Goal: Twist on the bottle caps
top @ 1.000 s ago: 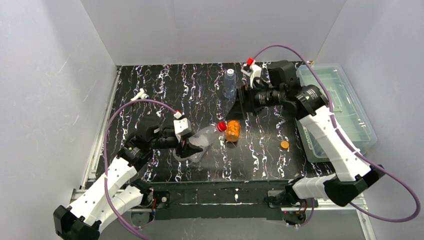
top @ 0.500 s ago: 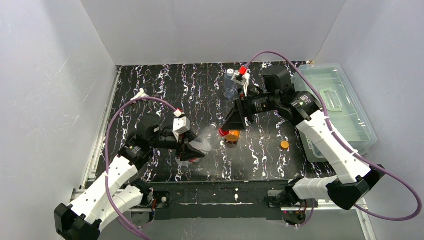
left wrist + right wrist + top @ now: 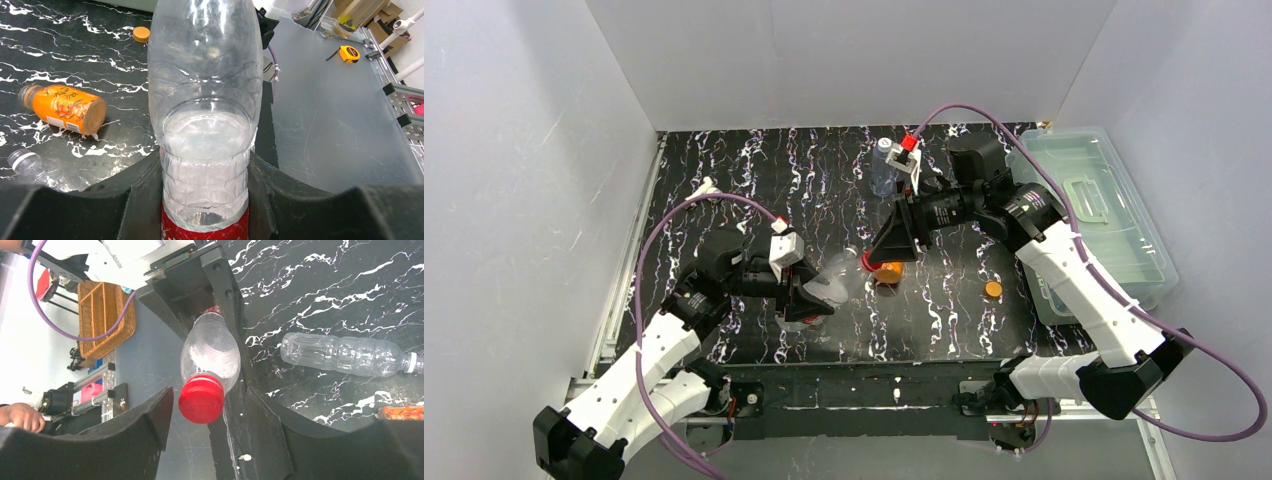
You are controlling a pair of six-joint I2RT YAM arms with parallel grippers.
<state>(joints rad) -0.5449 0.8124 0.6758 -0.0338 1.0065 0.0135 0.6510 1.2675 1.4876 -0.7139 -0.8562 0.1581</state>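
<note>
My left gripper (image 3: 205,205) is shut on the lower body of a clear bottle (image 3: 205,90) with a red label and holds it tilted above the table (image 3: 754,190). A red cap (image 3: 201,398) sits on this bottle's neck. Open, my right gripper (image 3: 207,415) straddles that cap, and a gap shows on each side between cap and fingers (image 3: 150,425). From above, the right gripper (image 3: 886,262) covers the neck end of the bottle (image 3: 829,283). A loose orange cap (image 3: 993,289) lies on the table to the right.
An orange juice bottle (image 3: 65,107) lies on its side close under the right gripper. Another clear bottle (image 3: 345,355) lies near it. A small bottle (image 3: 882,165) stands upright at the back. A clear plastic bin (image 3: 1114,220) sits at the right edge, a white fitting (image 3: 706,187) at the left.
The right arm moved a short way across to the held bottle's red cap, and its jaws narrowed around it. The left gripper raised the bottle slightly.
</note>
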